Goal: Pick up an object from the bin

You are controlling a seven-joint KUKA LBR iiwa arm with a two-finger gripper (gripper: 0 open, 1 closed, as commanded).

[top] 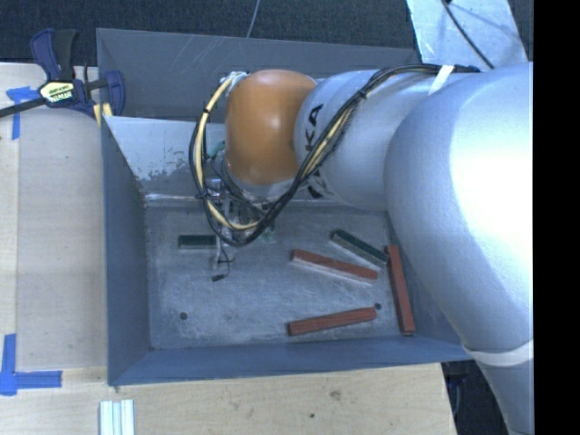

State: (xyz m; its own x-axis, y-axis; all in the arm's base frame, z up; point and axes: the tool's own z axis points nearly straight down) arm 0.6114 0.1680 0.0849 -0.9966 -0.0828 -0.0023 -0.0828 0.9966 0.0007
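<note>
The short dark green bar (196, 241) is lying flat, with the back wall of the bin (123, 243) rising not far behind it and bare floor lying to its left and in front of it. The gripper (220, 265) is hanging just to the right of this bar, its tip sitting low near the floor and slightly nearer the front; whether it is open or closed I cannot tell, since the orange cover (263, 125) and looping cables (201, 152) above the bar's right end are hiding much of it. Well to the right of the bar, three reddish bars (333, 266) and a longer dark green bar (358, 245) are lying scattered. A dark speck (184, 315) is sitting in front of the bar. If this bar is the target, a good grasp is probably calling for shifting left until centred over it, closing across its narrow width and keeping clear of the back wall.
</note>
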